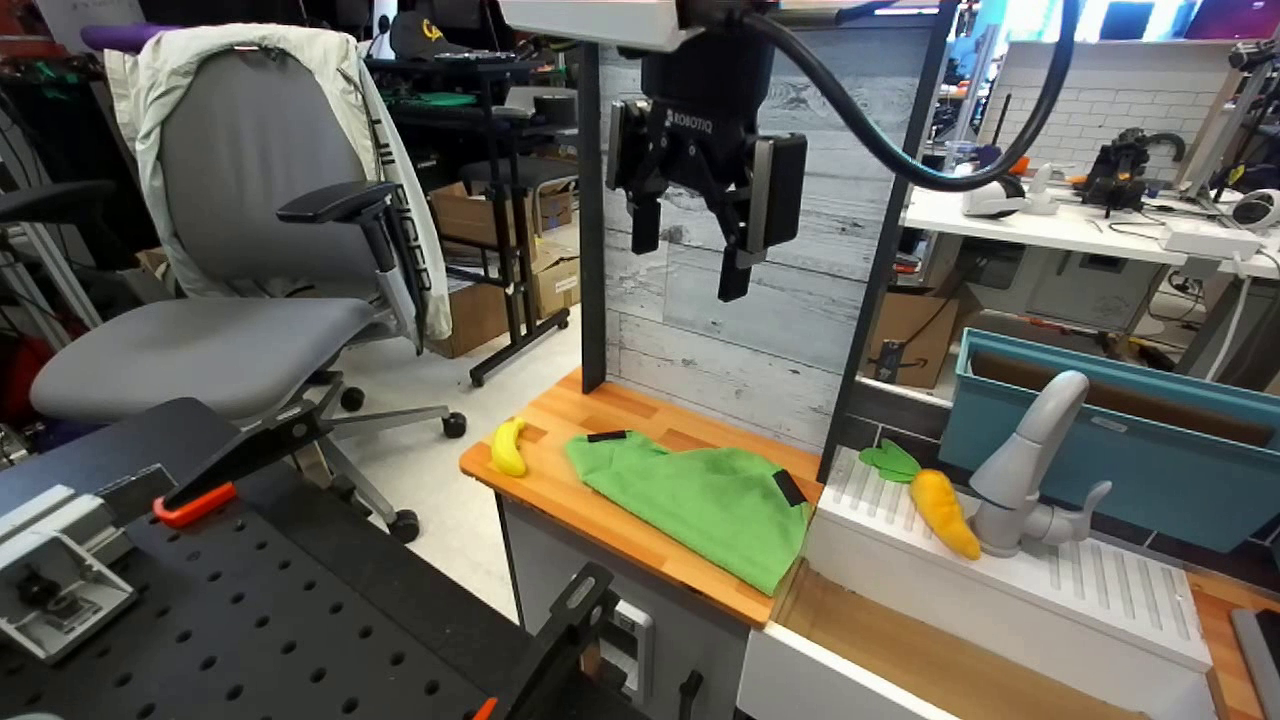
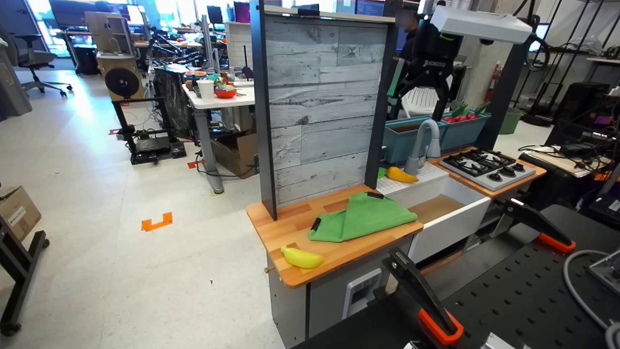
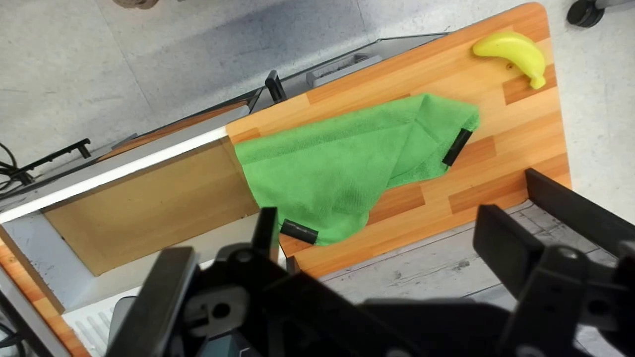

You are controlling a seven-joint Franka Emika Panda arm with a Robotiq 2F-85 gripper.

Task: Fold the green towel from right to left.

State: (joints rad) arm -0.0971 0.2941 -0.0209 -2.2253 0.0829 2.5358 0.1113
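The green towel (image 1: 700, 500) lies on the wooden counter (image 1: 640, 545) beside the sink; it also shows in an exterior view (image 2: 375, 218). In the wrist view the towel (image 3: 337, 163) lies partly folded, with a crease and a folded-over part at its banana end. Black tape strips mark two of its corners, one near the back panel at its sink end, the other at its banana end. My gripper (image 1: 690, 252) is high above the counter, open and empty, well apart from the towel. Its fingers are spread wide in the wrist view (image 3: 378, 220).
A yellow toy banana (image 1: 508, 447) lies at the counter's outer end. A grey wood-look panel (image 1: 740, 310) rises behind the towel. The sink (image 2: 448, 218), faucet (image 1: 1030, 460) and a yellow-orange carrot-like toy (image 1: 945, 513) are on the towel's other side. A teal planter (image 1: 1110, 460) stands behind.
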